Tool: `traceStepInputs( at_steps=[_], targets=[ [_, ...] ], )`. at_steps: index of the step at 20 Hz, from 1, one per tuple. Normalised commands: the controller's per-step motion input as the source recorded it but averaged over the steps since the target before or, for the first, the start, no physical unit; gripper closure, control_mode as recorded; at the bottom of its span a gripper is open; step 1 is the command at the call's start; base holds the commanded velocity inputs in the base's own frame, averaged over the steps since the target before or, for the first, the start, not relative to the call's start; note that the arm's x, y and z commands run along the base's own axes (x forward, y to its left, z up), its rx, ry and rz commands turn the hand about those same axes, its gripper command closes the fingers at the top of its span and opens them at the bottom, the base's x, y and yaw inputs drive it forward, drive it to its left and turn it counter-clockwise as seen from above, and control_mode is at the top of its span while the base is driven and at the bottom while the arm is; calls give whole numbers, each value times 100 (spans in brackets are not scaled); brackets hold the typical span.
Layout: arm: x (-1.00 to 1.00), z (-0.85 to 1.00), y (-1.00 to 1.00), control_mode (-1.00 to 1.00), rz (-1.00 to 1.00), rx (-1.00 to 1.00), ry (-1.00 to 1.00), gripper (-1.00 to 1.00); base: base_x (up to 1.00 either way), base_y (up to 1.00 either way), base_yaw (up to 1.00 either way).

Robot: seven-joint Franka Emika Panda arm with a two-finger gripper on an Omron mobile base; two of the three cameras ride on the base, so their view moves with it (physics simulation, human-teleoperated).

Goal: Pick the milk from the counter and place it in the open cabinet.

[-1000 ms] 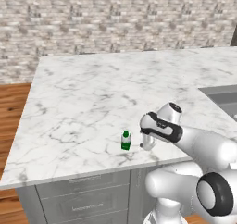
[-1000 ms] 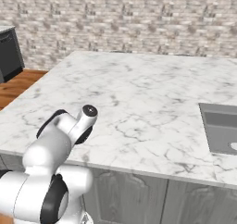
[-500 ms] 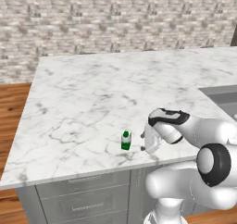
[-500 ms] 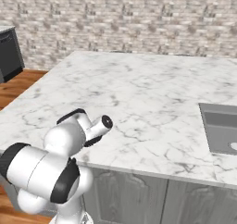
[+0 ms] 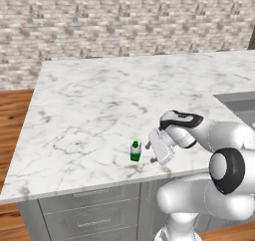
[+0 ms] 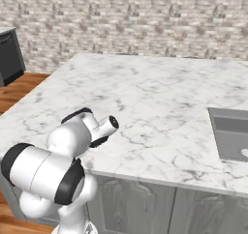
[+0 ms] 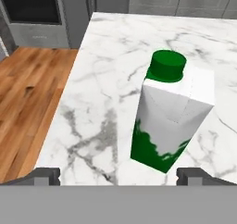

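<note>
One small white milk carton with a green lower band and green cap (image 5: pixel 135 151), upright on the broad white marble surface with grey veining (image 5: pixel 99 100), close to its front edge. Just to the carton's right in the left base view, the two-finger gripper of the white arm (image 5: pixel 153 146), low over the marble and aimed at the carton. Near but apart, with a thin strip of marble visible between them. Jaws spread wide: in the hand view two dark fingertips (image 7: pixel 44 176) at the far left and far right of the bottom edge, and the carton (image 7: pixel 172 114) standing ahead between their lines, nothing clamped. Carton slightly right of centre there, one corner turned toward the camera. Brown wooden floor (image 7: pixel 28 102) beyond the marble's left edge. Grey drawer fronts (image 5: pixel 84 217) under the slab. Grey recessed sink (image 6: pixel 231 140) set into the marble well to the right in the right base view. Pale stone-brick wall (image 5: pixel 124 21) behind.
</note>
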Motion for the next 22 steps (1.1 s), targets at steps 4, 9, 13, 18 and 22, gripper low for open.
traceStepInputs(
  at_steps=[4,9,13,18,22],
  targets=[
    [4,0,0,-100,1,0,-1,-100,0,0,0],
    [20,-4,8,-100,0,0,-3,-100,0,0,0],
    [13,-4,21,-100,0,0,-1,-100,0,0,0],
    [11,-5,17,-100,0,0,-1,-100,0,0,0],
    [0,-11,13,-100,0,0,0,-100,0,0,0]
  ],
)
